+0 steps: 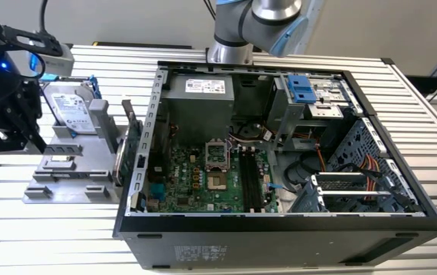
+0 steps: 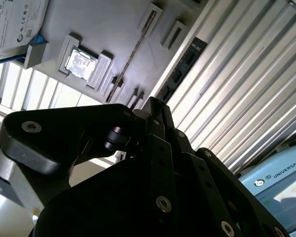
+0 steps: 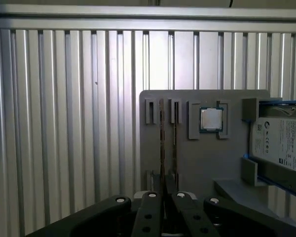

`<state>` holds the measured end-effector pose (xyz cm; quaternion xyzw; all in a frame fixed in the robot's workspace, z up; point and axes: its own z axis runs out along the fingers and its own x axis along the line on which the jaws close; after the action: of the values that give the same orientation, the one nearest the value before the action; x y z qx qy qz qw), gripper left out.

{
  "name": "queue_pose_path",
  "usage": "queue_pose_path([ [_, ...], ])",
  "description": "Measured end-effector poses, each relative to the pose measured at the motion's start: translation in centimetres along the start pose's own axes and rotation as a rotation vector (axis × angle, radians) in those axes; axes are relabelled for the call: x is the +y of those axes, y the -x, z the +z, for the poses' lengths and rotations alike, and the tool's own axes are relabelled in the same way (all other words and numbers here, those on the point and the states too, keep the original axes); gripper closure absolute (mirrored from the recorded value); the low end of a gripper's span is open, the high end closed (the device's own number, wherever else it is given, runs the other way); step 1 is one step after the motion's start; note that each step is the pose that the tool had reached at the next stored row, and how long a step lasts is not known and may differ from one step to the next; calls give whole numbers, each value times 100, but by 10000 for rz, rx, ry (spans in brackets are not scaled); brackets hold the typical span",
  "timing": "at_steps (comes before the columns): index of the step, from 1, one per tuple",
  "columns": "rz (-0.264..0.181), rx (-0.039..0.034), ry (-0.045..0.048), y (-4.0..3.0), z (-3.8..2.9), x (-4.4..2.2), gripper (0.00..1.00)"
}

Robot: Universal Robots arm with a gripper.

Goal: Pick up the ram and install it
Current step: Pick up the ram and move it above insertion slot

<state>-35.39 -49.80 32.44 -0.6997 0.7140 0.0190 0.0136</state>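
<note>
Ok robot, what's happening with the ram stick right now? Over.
Gripper over the gray holder, holding the ram. Ram on edge in the gripper, lifted out of its slot. Chip and hard drive sit apart from it.

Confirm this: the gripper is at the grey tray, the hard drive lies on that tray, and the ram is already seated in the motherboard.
Not right about the ram. The first wrist view shows the ram held on edge above the grey tray, in the gripper, not seated in the motherboard. The hard drive does lie on that tray.
</note>
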Motion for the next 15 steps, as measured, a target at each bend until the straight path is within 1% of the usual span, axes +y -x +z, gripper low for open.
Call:
queue_pose_path([
  [14, 0, -1, 0, 3, -71, 1, 100],
  [15, 0, -1, 0, 5, -102, 1, 100],
])
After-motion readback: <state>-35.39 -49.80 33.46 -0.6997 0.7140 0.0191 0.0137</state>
